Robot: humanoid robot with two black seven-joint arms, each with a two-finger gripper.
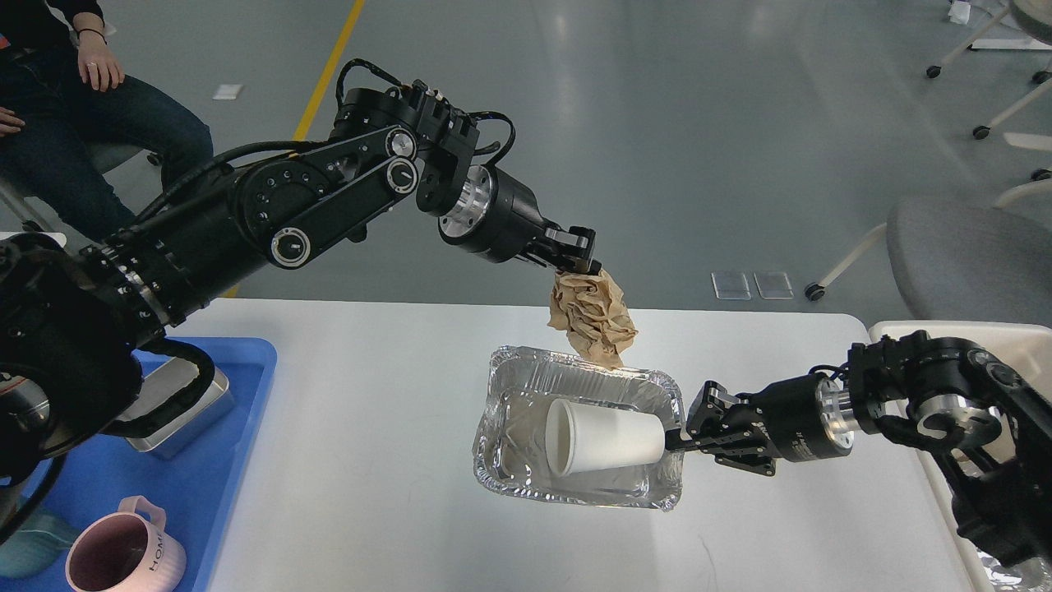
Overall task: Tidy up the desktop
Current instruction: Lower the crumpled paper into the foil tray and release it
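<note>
The bench (370,460) is a big white top with round corners, smooth and dull, and it fills the lower middle of the view below the grey floor. It looks heavy and stiff, so it is likely not a thing to lift; the small, light things on it are the ones to pick up. Held up above the middle of the bench is a shiny foil tray (501,411), thin and easy to bend, best held by its rim. A white paper cup (604,438) lies on its side inside the foil tray. The right end effector (680,437) is pinched on the right rim of the foil tray. Above the far edge of the foil tray, the left end effector (585,265) is clamped on a brown paper ball (593,316), soft and very light. Left of the foil tray lies a blue tray (242,411) with a pink mug (123,551).
</note>
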